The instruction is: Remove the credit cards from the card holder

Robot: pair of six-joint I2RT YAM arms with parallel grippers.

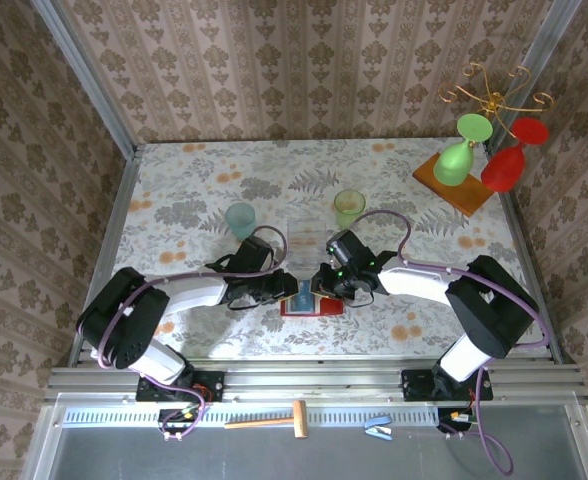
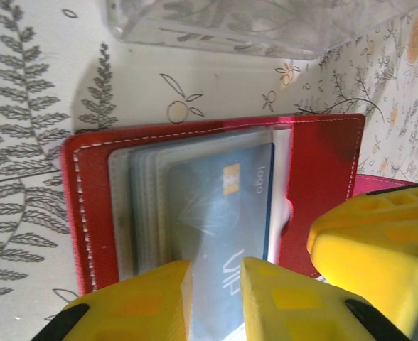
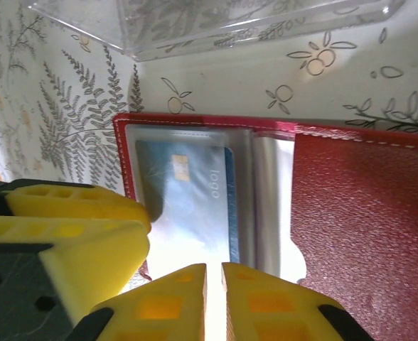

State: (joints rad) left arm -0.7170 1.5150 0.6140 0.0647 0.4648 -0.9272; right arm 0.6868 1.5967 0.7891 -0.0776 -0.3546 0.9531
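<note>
The red card holder (image 1: 300, 309) lies open and flat on the floral worktop (image 1: 194, 180), midway between the two arms and near the clear plastic box (image 1: 304, 238), with a strip of bare worktop between them. Both claws come down on it from opposite sides. Inside the card holder a stack of clear sleeves sits against the spine, and the blue credit card (image 2: 216, 213) lies in the front sleeve, its gold chip and the word "logo" facing up. In the left wrist view the left claw (image 2: 212, 266) has its yellow fingers (image 2: 145, 302) a narrow gap apart, their tips over the lower end of the blue card, whose face shows in the gap. I cannot tell whether the tips press on it. A yellow finger of the other arm sits at the holder's lower right corner in that view. In the right wrist view the right claw (image 3: 214, 268) has its fingers barely apart, a bright slit between them, the tips over the sleeves beside the spine. Farther back on the worktop stand a pale teal tumbler (image 1: 241, 218) and a green cup (image 1: 349, 207). At the far right corner a wooden board (image 1: 454, 187) carries a green wine glass (image 1: 461, 150) and a red one (image 1: 509, 160) under a gold wire rack (image 1: 494, 95). A hammer (image 1: 274, 420) lies on the ledge before the arm bases.
</note>
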